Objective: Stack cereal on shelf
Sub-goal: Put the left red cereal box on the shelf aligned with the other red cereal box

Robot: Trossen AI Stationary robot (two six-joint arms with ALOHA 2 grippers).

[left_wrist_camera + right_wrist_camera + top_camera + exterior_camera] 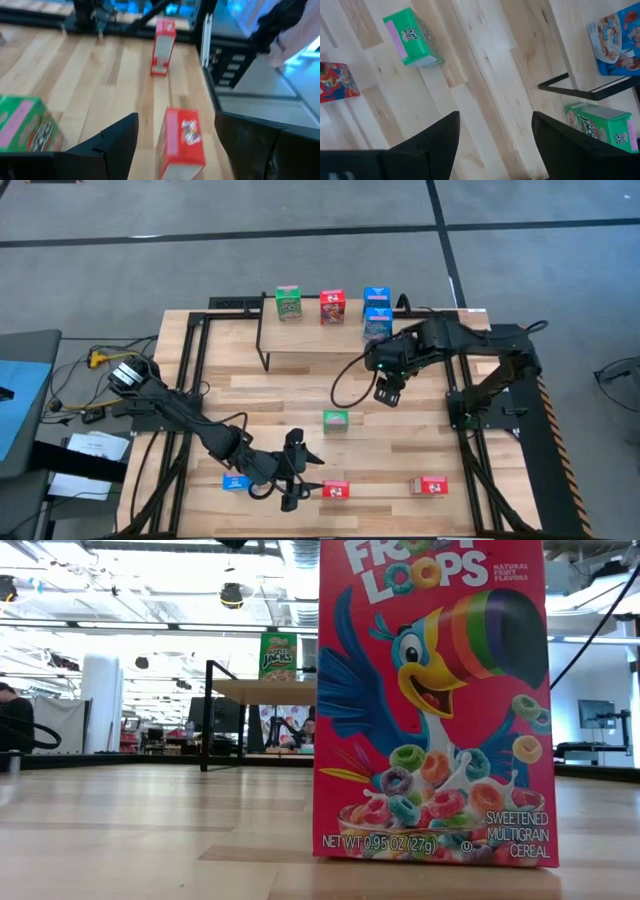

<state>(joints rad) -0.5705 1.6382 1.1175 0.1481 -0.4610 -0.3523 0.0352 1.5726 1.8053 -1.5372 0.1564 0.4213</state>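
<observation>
Tabletop (300, 395): scattered cereal boxes (336, 420) below shelf (330, 340).

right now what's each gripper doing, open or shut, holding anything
left gripper: open, holding nothing, fingers well above the table.
right gripper: open, holding nothing, over the table in front of the shelf.

floor: grey concrete (300, 270) | ceiling: white, exposed beams (150, 570) | room: open workspace, brightly lit

Red box (430, 700): toucan print; green box (336, 420).
</observation>
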